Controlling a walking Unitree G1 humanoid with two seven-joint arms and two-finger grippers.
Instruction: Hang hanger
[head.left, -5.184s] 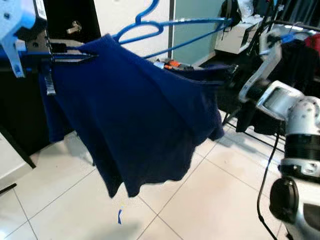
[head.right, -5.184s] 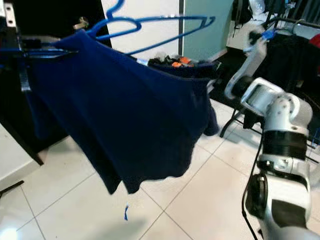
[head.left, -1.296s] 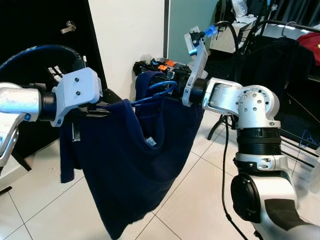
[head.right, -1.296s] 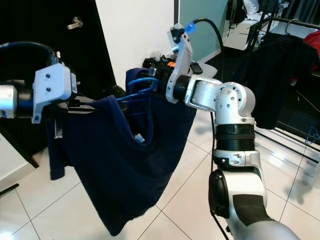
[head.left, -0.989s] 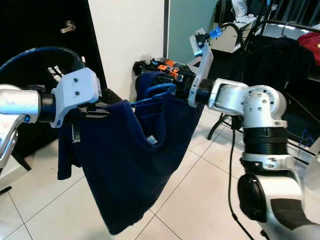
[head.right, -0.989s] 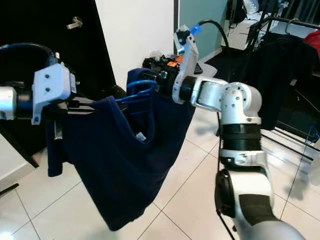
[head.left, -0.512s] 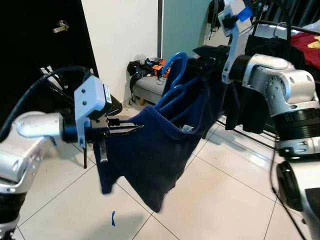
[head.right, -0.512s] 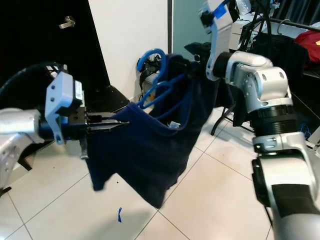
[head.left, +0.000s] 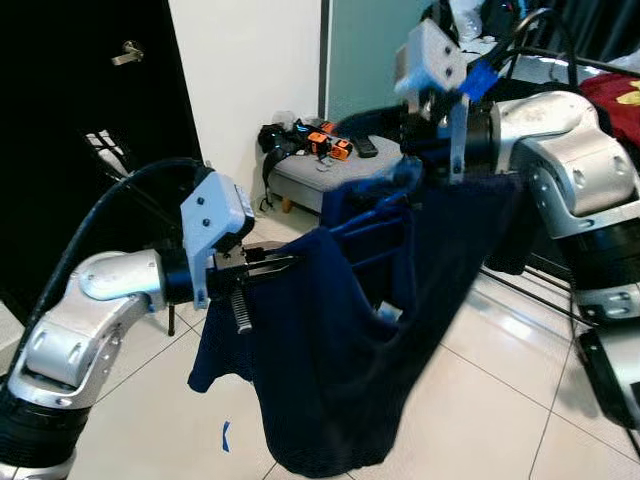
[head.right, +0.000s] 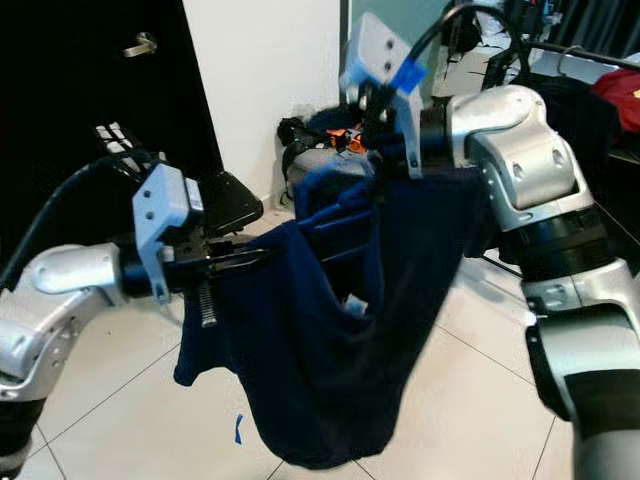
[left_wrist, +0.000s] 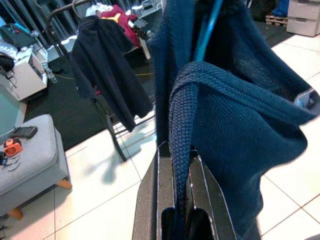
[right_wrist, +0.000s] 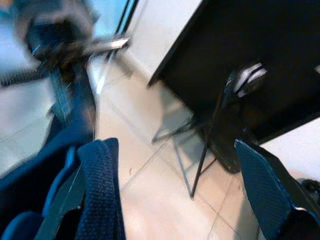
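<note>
Bright indoor light, motion-blurred wrist view

left pincer (head.right: 235, 262): clamps navy garment (head.right: 340, 340) edge | right pincer (head.right: 372, 160): open at its top beside blue hanger (head.right: 340, 195)

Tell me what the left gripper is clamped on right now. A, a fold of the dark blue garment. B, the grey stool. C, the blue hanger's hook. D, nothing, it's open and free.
A: in the left wrist view the left gripper has its two black fingers shut on a fold of the dark blue garment, and the left eye view shows the same pinch at the cloth's edge.
</note>
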